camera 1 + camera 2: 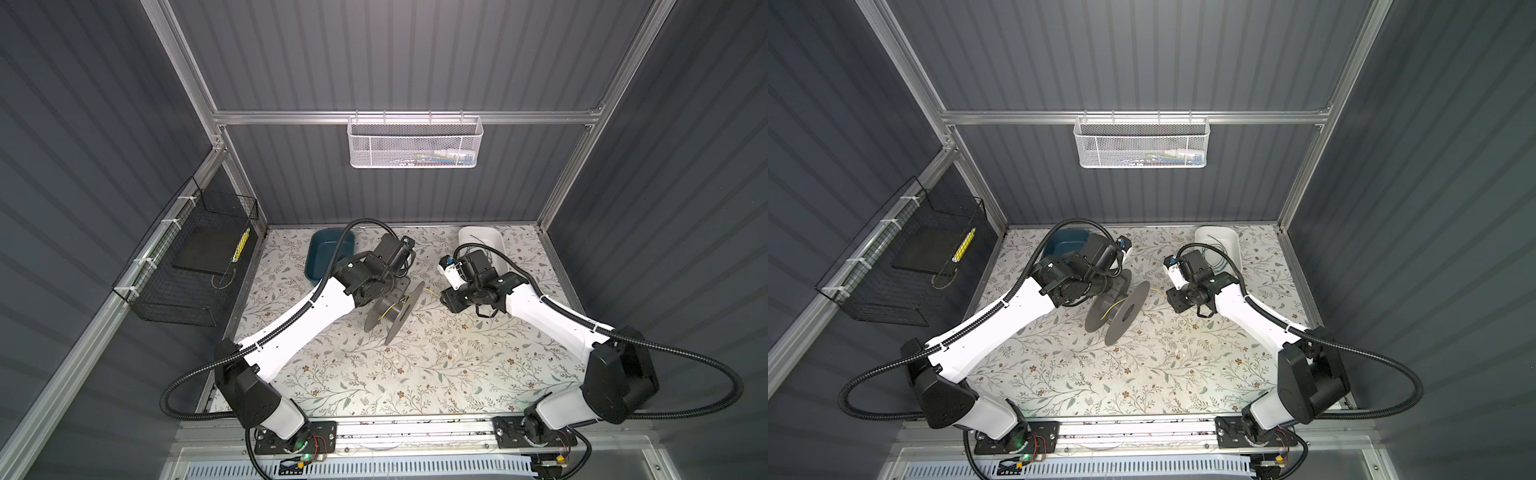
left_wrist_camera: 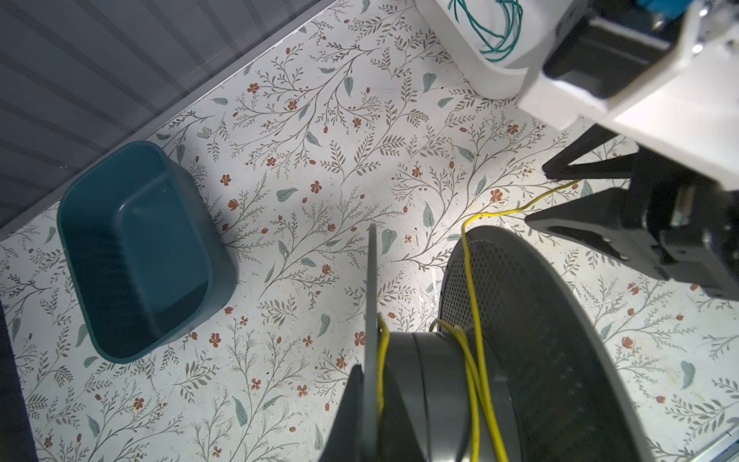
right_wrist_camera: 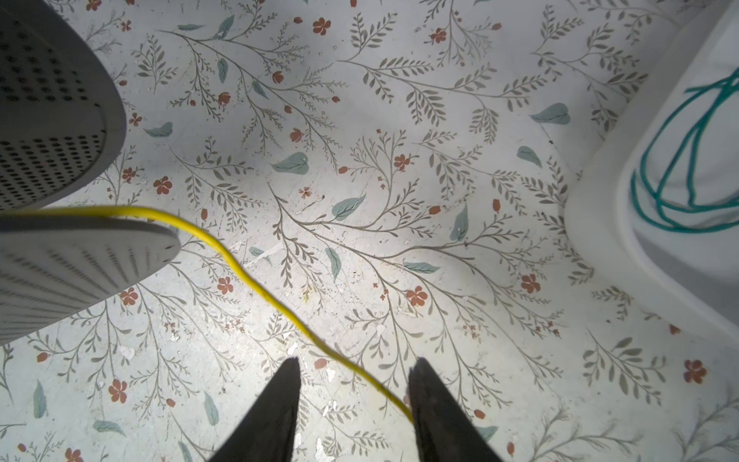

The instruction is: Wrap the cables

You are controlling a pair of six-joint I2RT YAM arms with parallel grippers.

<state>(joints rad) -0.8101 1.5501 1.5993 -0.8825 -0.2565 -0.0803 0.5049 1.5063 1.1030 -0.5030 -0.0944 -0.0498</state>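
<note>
Black right pincer gaping, yellow cable running loose between its jaws back to the grey spool, few turns on, which left pincer clamps by a flange; green cable waits in white tub; looks mid-winding, next likely nip yellow and feed it round the hub.

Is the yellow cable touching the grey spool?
Touching. The left wrist view shows the yellow cable looped around the hub of the grey spool and crossing its flange rim.
</note>
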